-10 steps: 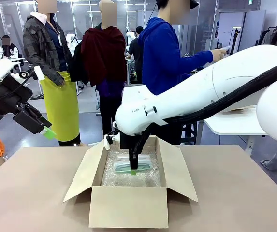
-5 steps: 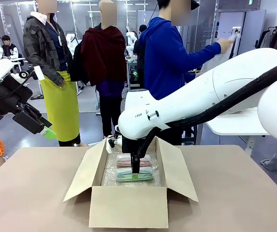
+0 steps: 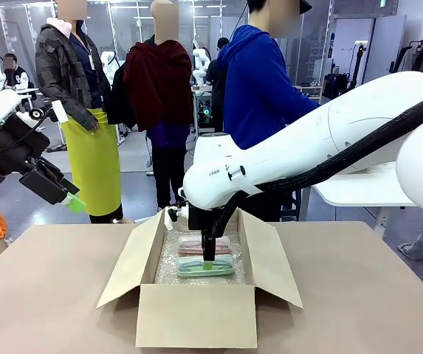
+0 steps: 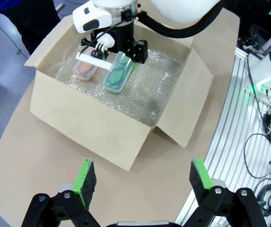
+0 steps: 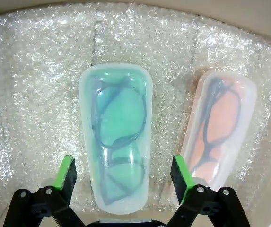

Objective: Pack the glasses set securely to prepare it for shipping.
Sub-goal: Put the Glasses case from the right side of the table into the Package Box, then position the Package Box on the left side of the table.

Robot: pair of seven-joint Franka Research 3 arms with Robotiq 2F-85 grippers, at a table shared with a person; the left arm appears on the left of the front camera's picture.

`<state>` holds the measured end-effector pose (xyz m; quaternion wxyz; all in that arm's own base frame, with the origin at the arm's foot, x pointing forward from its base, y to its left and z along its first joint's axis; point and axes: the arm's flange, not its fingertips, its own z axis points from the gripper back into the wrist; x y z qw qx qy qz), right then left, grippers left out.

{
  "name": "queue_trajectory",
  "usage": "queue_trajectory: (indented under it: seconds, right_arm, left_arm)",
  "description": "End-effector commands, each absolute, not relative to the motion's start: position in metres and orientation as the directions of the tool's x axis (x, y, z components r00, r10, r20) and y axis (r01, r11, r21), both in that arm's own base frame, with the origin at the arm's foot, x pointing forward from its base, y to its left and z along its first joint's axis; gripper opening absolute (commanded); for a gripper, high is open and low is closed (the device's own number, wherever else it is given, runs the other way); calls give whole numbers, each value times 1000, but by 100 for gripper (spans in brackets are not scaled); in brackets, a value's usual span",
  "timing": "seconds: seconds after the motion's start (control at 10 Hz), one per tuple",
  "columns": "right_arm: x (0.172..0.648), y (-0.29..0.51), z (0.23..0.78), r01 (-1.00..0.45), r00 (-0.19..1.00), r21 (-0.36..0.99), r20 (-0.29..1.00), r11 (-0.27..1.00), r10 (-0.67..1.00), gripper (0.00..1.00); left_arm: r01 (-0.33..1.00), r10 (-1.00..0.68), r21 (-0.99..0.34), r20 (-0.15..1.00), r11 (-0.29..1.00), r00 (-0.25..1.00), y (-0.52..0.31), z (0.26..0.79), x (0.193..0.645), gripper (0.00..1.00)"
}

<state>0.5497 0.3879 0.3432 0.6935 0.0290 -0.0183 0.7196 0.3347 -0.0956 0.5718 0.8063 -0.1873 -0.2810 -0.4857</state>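
The mint green case and pale pink case lie side by side on bubble wrap in the cardboard box, the right gripper spread astride the mint one and the left gripper spread, well clear; these 2 look light, stiff and slick, best pinched across their long sides.

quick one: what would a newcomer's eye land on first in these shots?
The big white right arm dipping into the open cardboard box at mid-table, with the right pincer open astride the mint green case. That case and the pink case lie side by side on bubble wrap, frames visible inside. The left pincer hangs open, raised at the left.
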Motion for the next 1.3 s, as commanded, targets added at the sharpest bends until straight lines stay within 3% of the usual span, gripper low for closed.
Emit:
queue_trajectory:
  seconds: [0.0, 1.2]
  right_arm:
    - [547, 390, 342, -999, -41, 16, 65, -43, 997, 100]
    - [547, 390, 342, -999, -41, 16, 65, -43, 997, 100]
  left_arm:
    - [899, -675, -35, 648, 436, 353, -93, 574, 335, 100]
    - [899, -675, -35, 648, 436, 353, -93, 574, 335, 100]
